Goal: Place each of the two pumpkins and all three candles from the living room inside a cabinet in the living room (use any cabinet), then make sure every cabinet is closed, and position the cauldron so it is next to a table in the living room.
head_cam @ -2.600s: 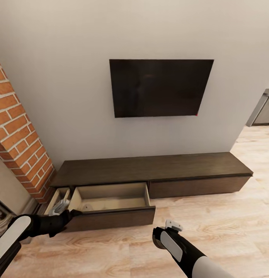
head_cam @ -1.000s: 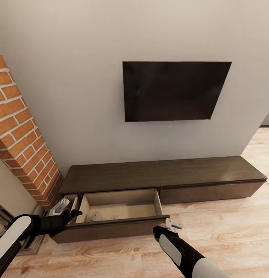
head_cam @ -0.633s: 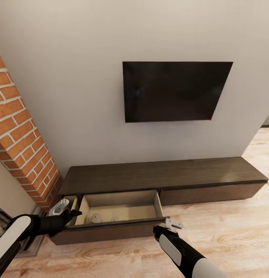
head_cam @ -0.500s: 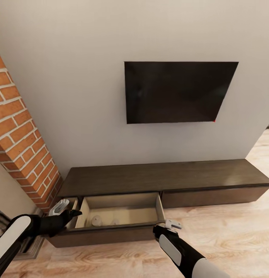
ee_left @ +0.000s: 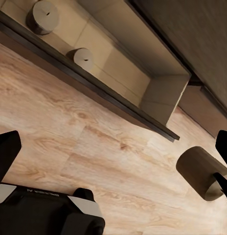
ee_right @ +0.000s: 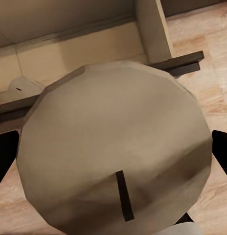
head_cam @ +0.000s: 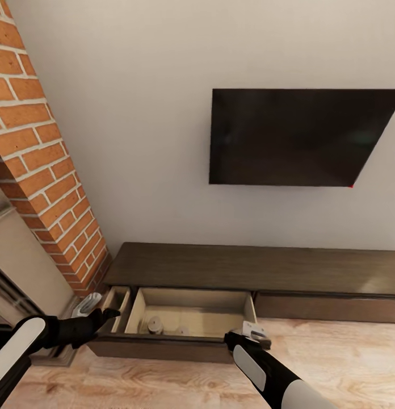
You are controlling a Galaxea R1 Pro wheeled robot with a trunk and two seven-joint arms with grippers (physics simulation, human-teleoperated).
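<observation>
Cabinet (head_cam: 243, 267) stands along the wall under the dark screen (head_cam: 302, 136); its left-end drawer (head_cam: 189, 315) is pulled out over the wood floor (head_cam: 163, 380).

Two candles lie in the drawer, near its left end: candle A (head_cam: 156, 325) (ee_left: 43, 14) and candle B (head_cam: 182, 330) (ee_left: 82, 58), apart from each other, both upright on the drawer floor.

Third candle (ee_right: 116, 147) is gripped in the right hand (head_cam: 253, 330), wick end toward the wrist camera. The hand sits at the drawer's front right corner, at the front edge. From the left wrist view that candle (ee_left: 201, 172) hangs over the floor just outside the front panel, not yet over the cavity.

Left hand (head_cam: 91, 305) hovers at the drawer's left end, fingers spread, nothing between them.

Progress, as judged: two of three candles stowed; third about to go in. Left to do: release it inside, both pumpkins, shut the drawer, cauldron beside table.

Unclear: a narrow side compartment (head_cam: 115, 301) left of the drawer, contents not readable. Cabinet's right end is cut off by the frame edge.
</observation>
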